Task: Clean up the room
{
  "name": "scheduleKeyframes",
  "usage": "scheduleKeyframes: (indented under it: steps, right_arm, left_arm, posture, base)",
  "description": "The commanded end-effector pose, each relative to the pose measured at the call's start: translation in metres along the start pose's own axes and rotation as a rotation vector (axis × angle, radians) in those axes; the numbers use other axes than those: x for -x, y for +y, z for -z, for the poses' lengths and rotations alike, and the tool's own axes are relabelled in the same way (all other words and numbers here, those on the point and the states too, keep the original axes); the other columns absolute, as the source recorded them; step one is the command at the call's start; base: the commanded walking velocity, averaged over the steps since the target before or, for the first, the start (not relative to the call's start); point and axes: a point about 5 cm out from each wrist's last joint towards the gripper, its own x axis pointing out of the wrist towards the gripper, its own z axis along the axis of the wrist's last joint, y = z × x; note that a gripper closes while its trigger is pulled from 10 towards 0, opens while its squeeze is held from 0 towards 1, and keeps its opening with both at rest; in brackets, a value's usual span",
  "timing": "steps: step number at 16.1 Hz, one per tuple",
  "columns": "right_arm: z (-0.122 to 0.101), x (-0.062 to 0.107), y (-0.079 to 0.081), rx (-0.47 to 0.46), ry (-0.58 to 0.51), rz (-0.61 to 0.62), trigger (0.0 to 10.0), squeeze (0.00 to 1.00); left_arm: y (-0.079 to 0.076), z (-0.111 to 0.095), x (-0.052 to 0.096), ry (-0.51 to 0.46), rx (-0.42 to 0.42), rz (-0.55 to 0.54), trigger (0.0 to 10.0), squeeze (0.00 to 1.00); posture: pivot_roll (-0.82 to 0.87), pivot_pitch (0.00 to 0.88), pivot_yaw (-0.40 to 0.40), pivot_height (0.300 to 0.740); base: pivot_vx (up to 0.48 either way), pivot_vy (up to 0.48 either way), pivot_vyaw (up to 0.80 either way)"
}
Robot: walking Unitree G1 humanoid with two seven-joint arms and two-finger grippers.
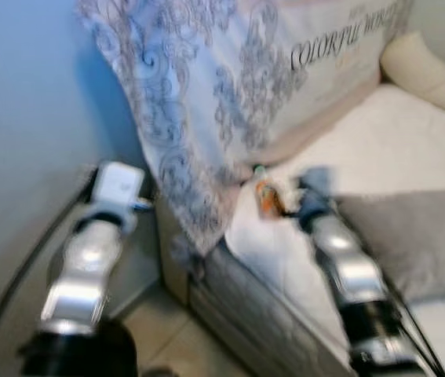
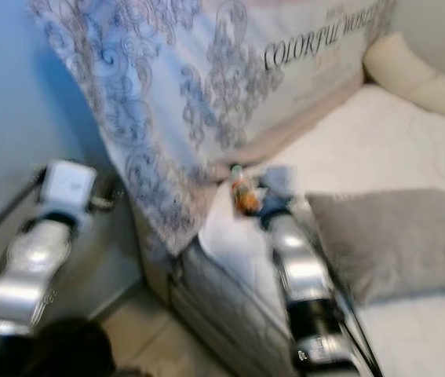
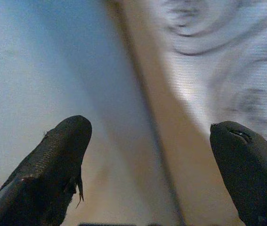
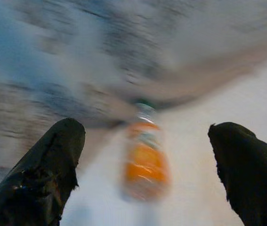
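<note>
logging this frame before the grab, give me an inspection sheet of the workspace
surface: white bed cover, frames blurred
job's things: small bottle with orange contents and green cap, standing on the bed beside the patterned pillow
clutter: grey cushion on the bed; cream bolster at the far side
grippers: right gripper open, jaws still short of the bottle, not touching it; left gripper open, pointed at the gap between wall and bed
cables: black cable along the left arm
surroundings: blue-tinted wall to the left, tiled floor below, printed pillow at the head
</note>
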Motion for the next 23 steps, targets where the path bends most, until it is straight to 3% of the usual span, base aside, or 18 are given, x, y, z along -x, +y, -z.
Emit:
scheduleKeyframes:
  steps: [1, 6, 7, 8, 14, 16, 19, 20, 21, 23]
  right_arm:
    - [0.000, 0.002, -0.015, 0.025, 0.004, 0.030, 10.0, 0.00]
    - [0.002, -0.001, -0.024, 0.017, 0.032, 0.075, 10.0, 0.00]
    - [0.002, -0.002, -0.029, 0.031, 0.067, 0.080, 10.0, 0.40]
    - [0.004, -0.004, -0.034, 0.038, 0.098, 0.094, 10.0, 1.00]
    - [0.005, -0.023, -0.060, 0.056, 0.240, 0.172, 10.0, 1.00]
    - [0.010, -0.028, -0.071, -0.008, 0.309, 0.196, 10.0, 1.00]
    - [0.012, -0.032, -0.074, -0.057, 0.362, 0.195, 10.0, 1.00]
    - [0.014, -0.033, -0.072, -0.068, 0.372, 0.186, 10.0, 0.00]
    - [0.017, -0.033, -0.068, -0.117, 0.378, 0.179, 10.0, 0.00]
    - [0.023, -0.032, -0.067, -0.121, 0.393, 0.184, 10.0, 0.00]
  left_arm:
    - [-0.008, -0.007, -0.001, -0.021, 0.001, 0.029, 10.0, 0.00]
    - [-0.012, -0.006, 0.002, -0.019, -0.014, 0.080, 10.0, 0.00]
    - [-0.017, -0.008, 0.005, -0.030, 0.021, 0.153, 10.0, 0.00]
    - [-0.018, -0.008, 0.005, -0.025, 0.005, 0.186, 10.0, 0.00]
    - [-0.031, -0.006, 0.018, -0.006, -0.088, 0.504, 10.0, 0.00]
    - [-0.035, 0.002, 0.027, 0.038, -0.154, 0.654, 10.0, 0.00]
    - [-0.033, 0.002, 0.033, 0.065, -0.190, 0.745, 10.0, 0.00]
    - [-0.031, 0.002, 0.034, 0.067, -0.206, 0.756, 10.0, 0.00]
    - [-0.028, 0.001, 0.036, 0.070, -0.212, 0.761, 10.0, 0.00]
    - [-0.025, 0.001, 0.041, 0.081, -0.221, 0.763, 10.0, 0.00]
  posture:
    - [0.09, 0.000, -0.051, 0.740]
    - [0.10, 0.000, -0.057, 0.740]
    - [0.09, 0.000, -0.058, 0.740]
    - [0.09, 0.000, -0.058, 0.740]
    - [0.09, 0.000, -0.060, 0.740]
    - [0.09, 0.000, -0.061, 0.740]
    - [0.10, 0.000, -0.075, 0.740]
    - [0.12, 0.000, -0.080, 0.740]
    - [0.13, 0.000, -0.083, 0.740]
    - [0.15, 0.000, -0.084, 0.740]
  base:
    - [0.315, 0.000, 0.80]
    - [0.235, 0.000, 0.32]
    - [0.000, 0.000, 0.00]
    - [0.000, 0.000, 0.00]
    - [0.000, 0.000, 0.00]
    - [0.000, 0.000, 0.00]
    - [0.000, 0.000, 0.00]
    - [0.000, 0.000, 0.00]
    - [0.000, 0.000, 0.00]
    - [0.000, 0.000, 0.00]
